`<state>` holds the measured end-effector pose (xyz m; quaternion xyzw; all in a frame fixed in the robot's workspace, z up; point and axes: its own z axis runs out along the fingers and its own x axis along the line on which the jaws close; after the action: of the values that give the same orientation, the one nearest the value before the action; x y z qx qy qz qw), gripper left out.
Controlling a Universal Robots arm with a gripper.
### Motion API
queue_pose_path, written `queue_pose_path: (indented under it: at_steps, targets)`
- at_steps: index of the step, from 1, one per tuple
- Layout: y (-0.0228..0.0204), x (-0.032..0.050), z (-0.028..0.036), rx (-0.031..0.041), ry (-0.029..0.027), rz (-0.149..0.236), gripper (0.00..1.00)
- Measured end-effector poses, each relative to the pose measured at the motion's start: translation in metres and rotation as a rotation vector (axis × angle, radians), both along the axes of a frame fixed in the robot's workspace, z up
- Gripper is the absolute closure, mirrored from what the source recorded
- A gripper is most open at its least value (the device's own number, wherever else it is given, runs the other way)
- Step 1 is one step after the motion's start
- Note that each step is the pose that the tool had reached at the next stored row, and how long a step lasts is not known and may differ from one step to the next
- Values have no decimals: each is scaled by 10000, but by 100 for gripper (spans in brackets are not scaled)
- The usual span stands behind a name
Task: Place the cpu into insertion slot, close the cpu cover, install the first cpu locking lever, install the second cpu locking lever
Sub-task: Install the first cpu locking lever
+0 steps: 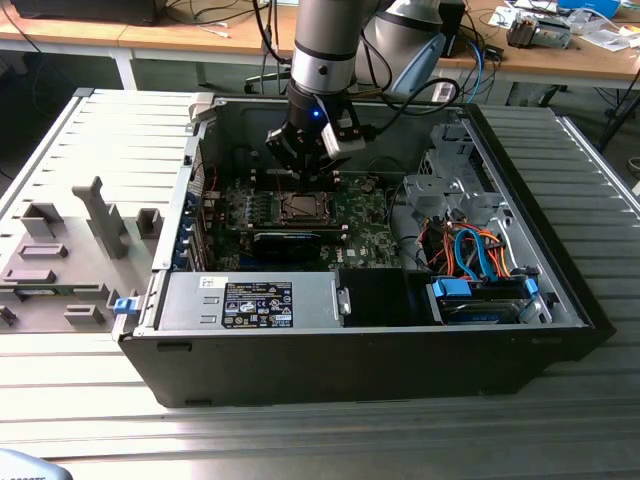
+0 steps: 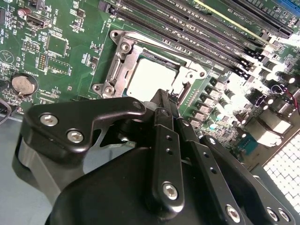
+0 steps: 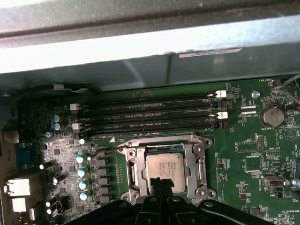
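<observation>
Claw over the socket
The gripper (image 3: 161, 183), fingers pressed together, hovers just above the cpu (image 3: 166, 170), which sits under the lowered cpu cover (image 3: 200, 161).

Memory slots (image 3: 150, 117) and case wall (image 3: 140, 51) crowd the tool (image 3: 161, 185).

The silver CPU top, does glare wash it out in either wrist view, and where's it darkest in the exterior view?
In the second wrist view the dull silver square cpu is glared nearly white; in the first wrist view it stays evenly lit; in the exterior view the black computer case shades its front interior darkest.
</observation>
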<state>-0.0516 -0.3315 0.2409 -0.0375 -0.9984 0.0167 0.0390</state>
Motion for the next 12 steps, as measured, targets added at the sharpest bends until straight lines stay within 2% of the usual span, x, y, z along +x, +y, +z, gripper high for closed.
queue_pose_path:
  at_steps: [6, 11, 12]
  targets:
    - [0, 0, 0, 0, 0, 199, 89]
    - [0, 0, 0, 0, -1, 208, 89]
    - [1, -1, -1, 0, -29, 205, 89]
